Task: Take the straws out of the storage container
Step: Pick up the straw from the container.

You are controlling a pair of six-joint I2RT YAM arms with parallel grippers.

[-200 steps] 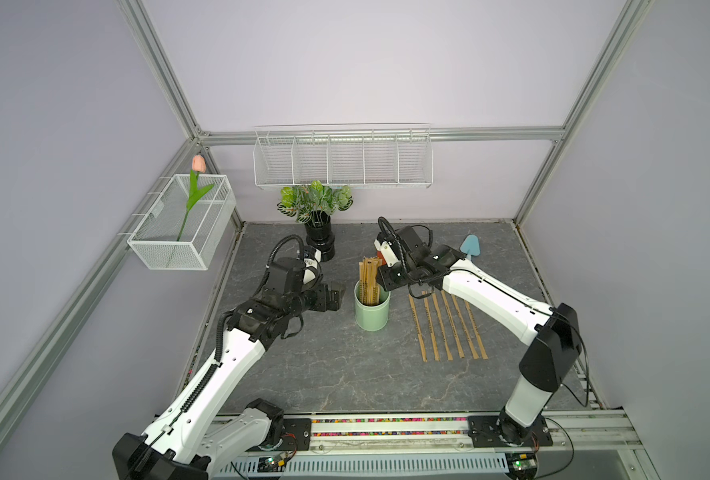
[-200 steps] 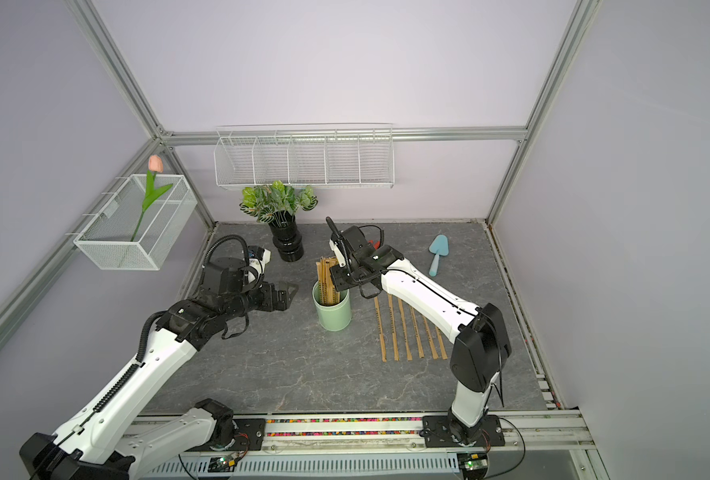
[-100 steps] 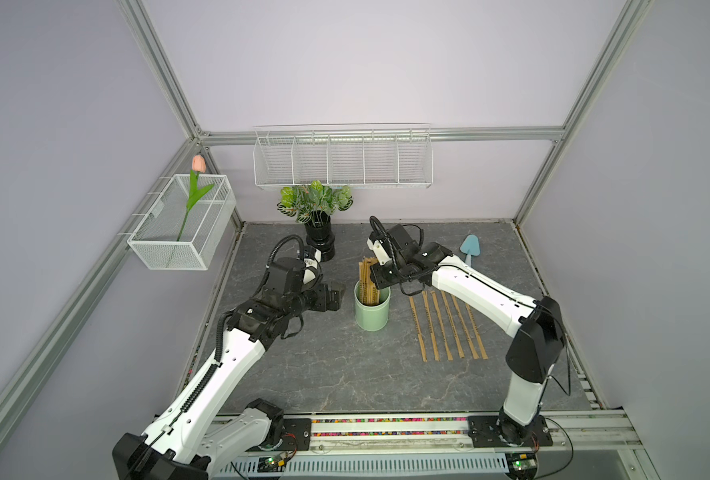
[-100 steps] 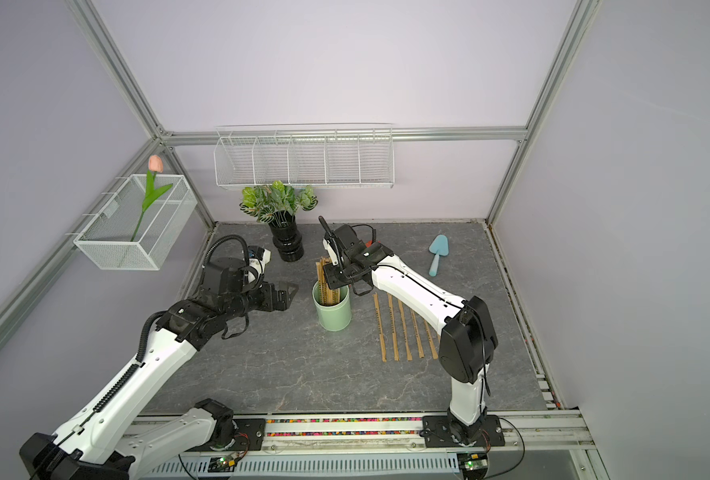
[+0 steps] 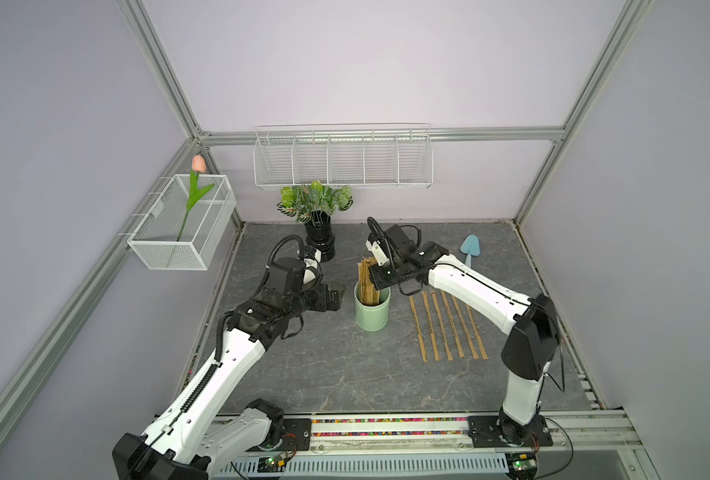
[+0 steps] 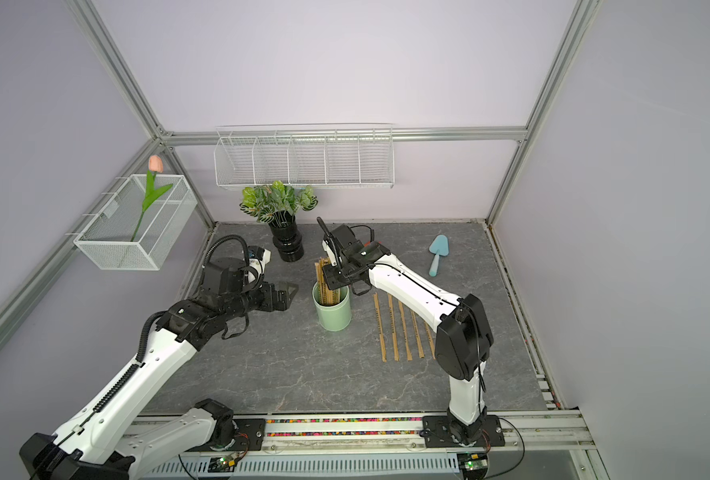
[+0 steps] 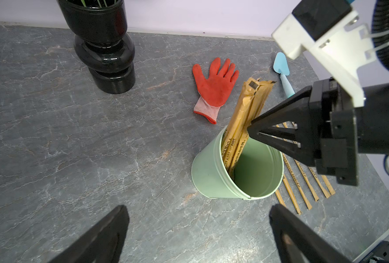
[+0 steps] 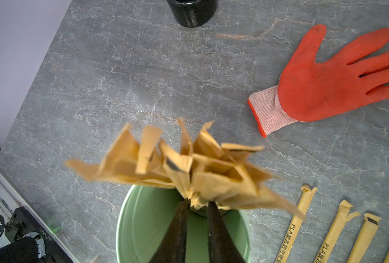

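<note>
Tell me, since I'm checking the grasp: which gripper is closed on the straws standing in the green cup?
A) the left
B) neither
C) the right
B: the right gripper is at the straws above the cup but still part open, while the left gripper stands wide open and holds nothing.

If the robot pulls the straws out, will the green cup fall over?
Maybe. The cup is tall, narrow and thin-walled, so probably light. Nothing holds it: the left gripper is open beside it. The straws lean against one side, so a slanted pull might tip it.
</note>
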